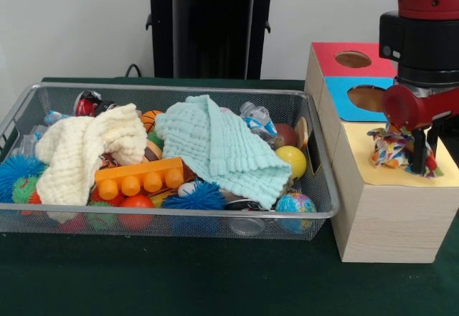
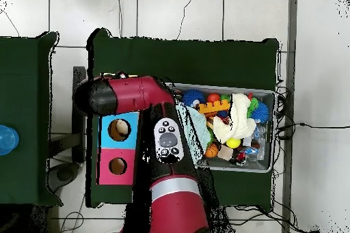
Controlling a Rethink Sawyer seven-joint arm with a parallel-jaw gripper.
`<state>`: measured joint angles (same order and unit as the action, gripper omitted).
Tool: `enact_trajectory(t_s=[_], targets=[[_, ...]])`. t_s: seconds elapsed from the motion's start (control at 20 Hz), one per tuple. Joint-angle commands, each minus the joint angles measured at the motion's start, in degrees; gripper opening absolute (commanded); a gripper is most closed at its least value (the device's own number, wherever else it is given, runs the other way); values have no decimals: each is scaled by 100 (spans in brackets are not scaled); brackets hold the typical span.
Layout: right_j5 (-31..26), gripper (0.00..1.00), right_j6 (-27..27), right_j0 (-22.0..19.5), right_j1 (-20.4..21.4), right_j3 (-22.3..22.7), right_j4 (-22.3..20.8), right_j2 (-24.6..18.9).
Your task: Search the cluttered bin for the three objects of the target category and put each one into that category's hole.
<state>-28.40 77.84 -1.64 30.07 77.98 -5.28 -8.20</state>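
Gripper (image 1: 418, 160) hangs down over the big wooden box with the yellow top (image 1: 401, 208), at the right side of the front view. Its two dark fingers (image 1: 417, 152) point down into a bunch of spotty fabric (image 1: 391, 150), and the fabric sits on the yellow top right around them. The fingers look close together with the fabric between them, but I cannot tell for sure if they are squeezing it. The fabric covers the spot where it sits, so the hole in the yellow box does not show. Behind this box is a blue-faced box (image 1: 358, 98) with a round hole, and behind that a red-faced box (image 1: 344, 58) with a round hole too. The wire bin (image 1: 172, 219) stands just beside the boxes on the green table (image 1: 179, 280). It is full of toys. A cream cloth (image 1: 82, 151) lies on the left and a mint-green cloth (image 1: 215, 147) lies in the middle. An orange block (image 1: 140, 178), a spiky blue ball (image 1: 195, 198), a yellow ball (image 1: 292, 160) and a small globe ball (image 1: 295, 205) lie around them. From above, the red arm (image 2: 137, 97) reaches over the boxes and hides the yellow one, and the bin (image 2: 270, 169) sits to the right of it.
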Motion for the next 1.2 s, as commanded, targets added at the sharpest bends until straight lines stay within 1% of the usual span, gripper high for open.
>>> enact_trajectory(t_s=[0.05, 0.95, 1.2], targets=[[-1153, 0, 598, -12, -473, 462, -233, 289], [-1276, 0, 594, 33, -432, 659, -206, 393], [-925, 0, 749, 53, -503, 810, -204, 414]])
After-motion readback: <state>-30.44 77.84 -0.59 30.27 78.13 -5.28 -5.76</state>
